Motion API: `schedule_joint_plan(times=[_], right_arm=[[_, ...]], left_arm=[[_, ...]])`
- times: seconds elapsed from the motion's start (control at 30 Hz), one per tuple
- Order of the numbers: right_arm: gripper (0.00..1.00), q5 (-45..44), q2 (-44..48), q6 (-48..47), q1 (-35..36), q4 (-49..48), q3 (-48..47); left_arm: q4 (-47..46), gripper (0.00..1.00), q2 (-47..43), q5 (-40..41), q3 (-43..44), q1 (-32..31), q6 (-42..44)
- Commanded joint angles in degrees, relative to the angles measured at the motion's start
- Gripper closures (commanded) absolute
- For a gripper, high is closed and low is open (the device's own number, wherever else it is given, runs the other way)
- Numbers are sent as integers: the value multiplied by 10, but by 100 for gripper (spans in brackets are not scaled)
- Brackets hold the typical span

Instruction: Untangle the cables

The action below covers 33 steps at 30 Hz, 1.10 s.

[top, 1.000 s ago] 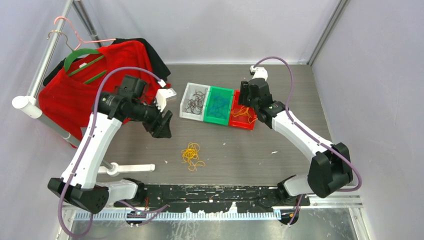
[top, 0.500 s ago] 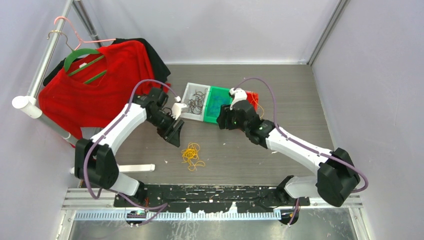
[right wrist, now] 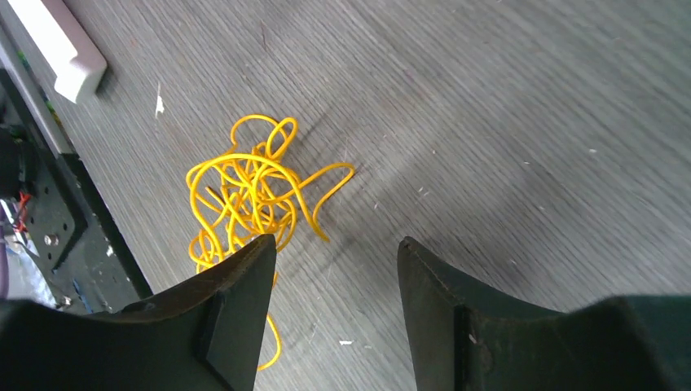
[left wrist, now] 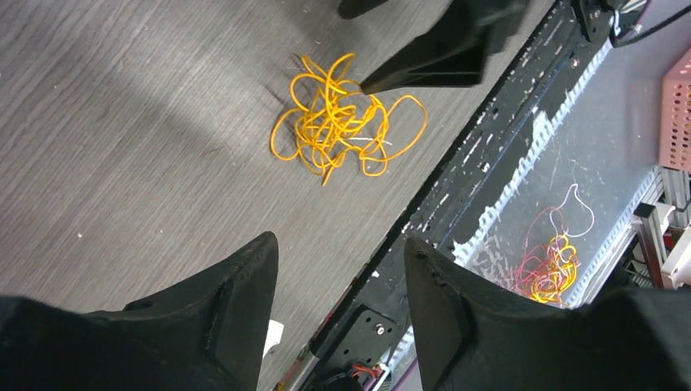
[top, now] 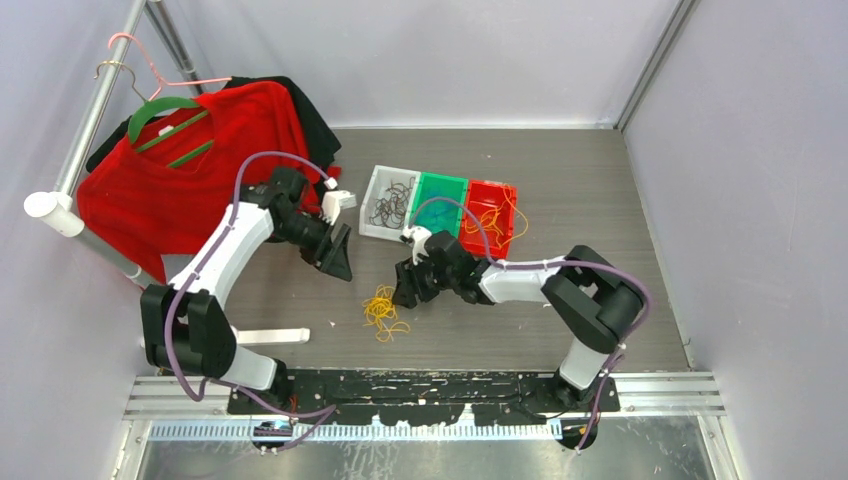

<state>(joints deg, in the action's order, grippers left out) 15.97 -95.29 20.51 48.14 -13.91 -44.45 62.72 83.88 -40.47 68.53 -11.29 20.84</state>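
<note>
Cables (top: 381,309): one yellow tangle, loose on the surface (top: 600,200) nearer the near edge, left of centre. Row of trays toward the far edge: clear tray (top: 368,205) with dark cords (top: 392,203), green tray (top: 445,177) with blue cords (top: 437,210), red tray (top: 495,184) with orange cords (top: 488,222). Left claw (left wrist: 341,243) is open and empty, near the tangle on its far-left side, not touching. Right claw (right wrist: 334,243) is open and empty, just beside it. Reads as pre-grasp. Suggest right pinches one outer loop (right wrist: 338,169), not the core. Left takes the opposite side. Pull apart slowly, low along the surface.
</note>
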Motion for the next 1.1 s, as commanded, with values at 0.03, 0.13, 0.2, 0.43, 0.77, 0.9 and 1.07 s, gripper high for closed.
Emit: schedule_joint_plan(times=[0.03,0.13,0.2,0.43,0.77,0.9,1.07], right_arm=[[39,58,-36,-39,0,-57,-49],[44,58,-53,-38,0,-69,-58],[51,70,-63,-26,0,-98,-54],[98,85,-48,2,1,-133,-47],[99,52,105,-1,21,36,-116],[99,37,114,-10,51,111,-172],[99,34,125,14,66,99,-177]], left_arm=[[68,41,-39,-39,33,6,42],[71,41,-53,-39,35,6,43],[69,41,-59,-37,36,6,41],[64,42,-63,-22,40,7,36],[37,39,-102,-75,27,6,-12],[6,28,-135,-116,7,5,-51],[-27,22,-154,-138,-14,4,-84]])
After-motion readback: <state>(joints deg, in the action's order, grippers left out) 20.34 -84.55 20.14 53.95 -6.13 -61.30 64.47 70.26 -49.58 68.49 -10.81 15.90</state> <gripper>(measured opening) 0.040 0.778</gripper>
